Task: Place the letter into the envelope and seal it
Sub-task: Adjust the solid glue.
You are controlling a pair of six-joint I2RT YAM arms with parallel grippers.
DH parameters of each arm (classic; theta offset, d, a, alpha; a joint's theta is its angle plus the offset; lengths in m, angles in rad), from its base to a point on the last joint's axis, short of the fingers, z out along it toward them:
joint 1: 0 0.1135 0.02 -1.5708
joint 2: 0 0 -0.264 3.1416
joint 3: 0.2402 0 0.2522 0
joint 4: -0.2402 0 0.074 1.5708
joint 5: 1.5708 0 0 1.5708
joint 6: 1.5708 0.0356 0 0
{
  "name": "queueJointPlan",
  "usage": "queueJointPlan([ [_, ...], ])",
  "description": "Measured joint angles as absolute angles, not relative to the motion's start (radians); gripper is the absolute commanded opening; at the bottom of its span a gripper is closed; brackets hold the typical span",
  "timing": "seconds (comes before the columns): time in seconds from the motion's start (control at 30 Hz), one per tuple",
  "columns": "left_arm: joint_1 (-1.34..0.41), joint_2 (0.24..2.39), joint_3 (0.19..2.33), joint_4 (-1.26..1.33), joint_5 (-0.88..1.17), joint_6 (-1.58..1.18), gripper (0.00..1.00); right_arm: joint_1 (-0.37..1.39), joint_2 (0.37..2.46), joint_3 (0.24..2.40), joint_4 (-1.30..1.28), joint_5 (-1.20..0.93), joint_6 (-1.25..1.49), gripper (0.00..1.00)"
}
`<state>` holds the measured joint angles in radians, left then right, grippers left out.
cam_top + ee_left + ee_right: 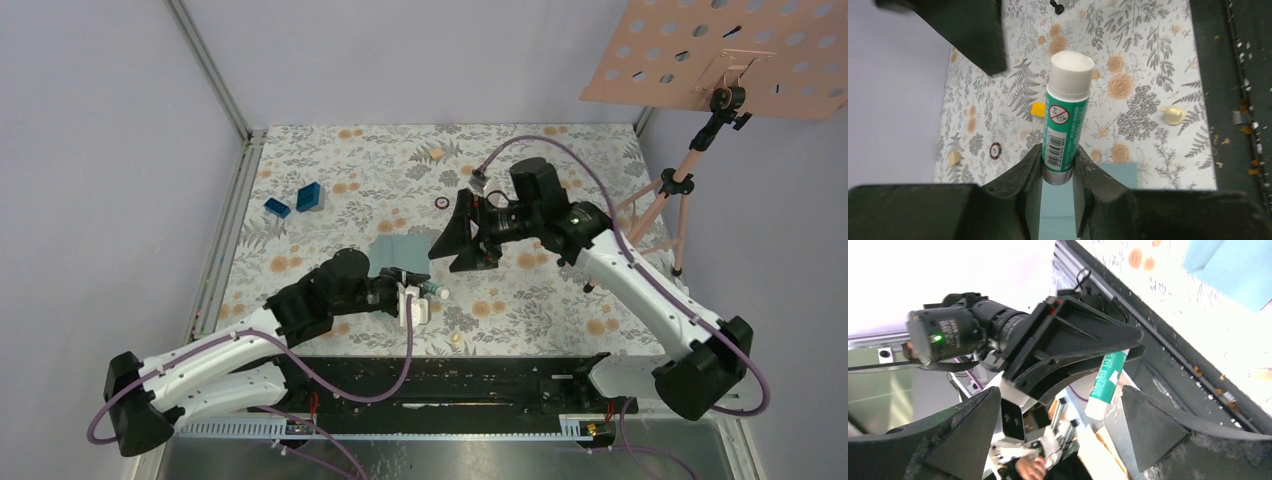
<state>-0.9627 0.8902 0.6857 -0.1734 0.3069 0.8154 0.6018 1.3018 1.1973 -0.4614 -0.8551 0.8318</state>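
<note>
My left gripper (425, 290) (1058, 161) is shut on the lower end of a green glue stick (1064, 125) with a white top, holding it above the table. The teal envelope (398, 250) (1120, 172) lies flat just beneath and behind it. In the right wrist view the envelope (1233, 265) shows at the top right. My right gripper (465, 235) (1060, 412) hangs open and empty, facing the left gripper and the glue stick (1108, 382) from the far side. The letter is not in view.
Two blue blocks (300, 200) lie at the back left of the floral table (560, 300). A small ring (441, 202), a cream piece (1173, 115) and an orange cube (1037, 108) are scattered around. A pink perforated board (720, 60) stands on a tripod at the right.
</note>
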Motion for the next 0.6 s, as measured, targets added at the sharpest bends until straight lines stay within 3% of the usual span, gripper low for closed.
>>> queueJointPlan([
  [0.3,-0.962,0.821,0.684,-0.163,0.312,0.529,0.0,0.581,1.127,1.294,-0.581,-0.504,0.733,0.99],
  [0.6,-0.947,0.859,0.841,-0.2,0.191,0.042,0.0,0.575,0.97,1.151,-0.581,-0.173,0.703,0.97],
])
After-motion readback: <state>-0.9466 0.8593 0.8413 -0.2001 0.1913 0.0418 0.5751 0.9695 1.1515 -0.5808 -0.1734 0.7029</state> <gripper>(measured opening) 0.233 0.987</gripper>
